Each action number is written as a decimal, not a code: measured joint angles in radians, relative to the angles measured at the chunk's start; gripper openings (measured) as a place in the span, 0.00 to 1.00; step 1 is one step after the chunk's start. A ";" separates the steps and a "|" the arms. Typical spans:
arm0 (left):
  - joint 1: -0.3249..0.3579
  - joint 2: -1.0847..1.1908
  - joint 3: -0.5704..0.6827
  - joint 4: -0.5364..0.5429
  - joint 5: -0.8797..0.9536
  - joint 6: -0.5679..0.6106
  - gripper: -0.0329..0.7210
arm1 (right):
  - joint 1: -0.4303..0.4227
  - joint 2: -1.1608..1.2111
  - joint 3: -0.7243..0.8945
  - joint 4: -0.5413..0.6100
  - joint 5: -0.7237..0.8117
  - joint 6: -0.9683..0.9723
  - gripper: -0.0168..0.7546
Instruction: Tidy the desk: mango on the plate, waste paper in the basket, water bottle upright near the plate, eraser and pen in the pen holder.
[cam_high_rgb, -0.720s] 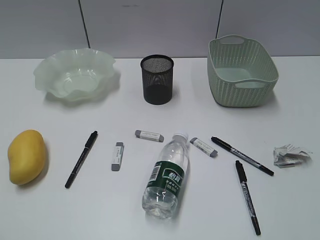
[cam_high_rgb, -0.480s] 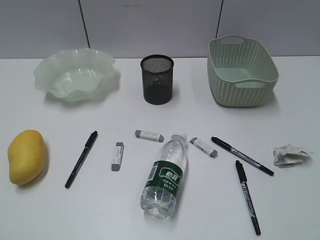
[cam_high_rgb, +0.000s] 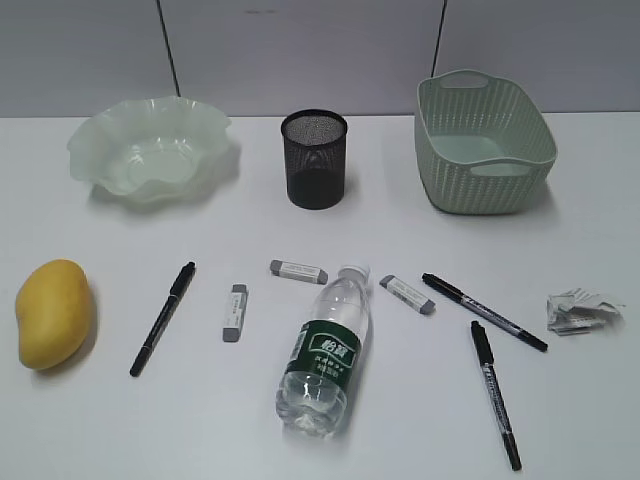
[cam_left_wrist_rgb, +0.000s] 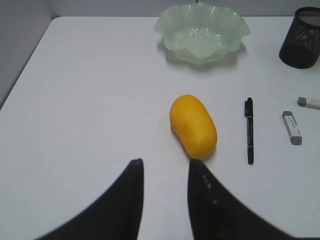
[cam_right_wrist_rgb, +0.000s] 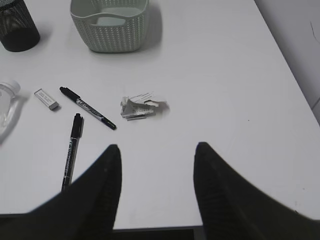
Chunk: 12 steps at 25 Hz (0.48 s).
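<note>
The mango (cam_high_rgb: 52, 313) lies at the desk's front left, just beyond my open, empty left gripper (cam_left_wrist_rgb: 165, 162). The plate (cam_high_rgb: 150, 148) stands at the back left, the pen holder (cam_high_rgb: 314, 158) at back centre and the basket (cam_high_rgb: 483, 142) at back right. The water bottle (cam_high_rgb: 325, 350) lies on its side in the middle. Three erasers (cam_high_rgb: 235, 312) (cam_high_rgb: 298, 271) (cam_high_rgb: 407, 295) and three pens (cam_high_rgb: 162, 318) (cam_high_rgb: 484, 311) (cam_high_rgb: 495, 393) lie around it. The waste paper (cam_right_wrist_rgb: 141, 106) lies at the right, ahead of my open, empty right gripper (cam_right_wrist_rgb: 157, 147). Neither gripper shows in the exterior view.
The desk (cam_high_rgb: 400, 230) is white, with a grey wall behind it. Its right edge and front edge show in the right wrist view, its left edge in the left wrist view.
The water bottle has rolled slightly to the left, and its label has turned. Everything else lies as before.
</note>
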 joint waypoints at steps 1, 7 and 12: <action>0.000 0.000 0.000 0.000 0.000 0.000 0.36 | 0.000 0.000 0.000 0.000 0.000 0.000 0.52; 0.000 0.000 0.000 0.000 0.000 0.000 0.36 | 0.000 0.000 0.000 0.000 0.000 0.000 0.52; 0.000 0.000 0.000 0.001 0.000 0.000 0.36 | 0.000 0.000 0.000 0.000 0.000 0.000 0.52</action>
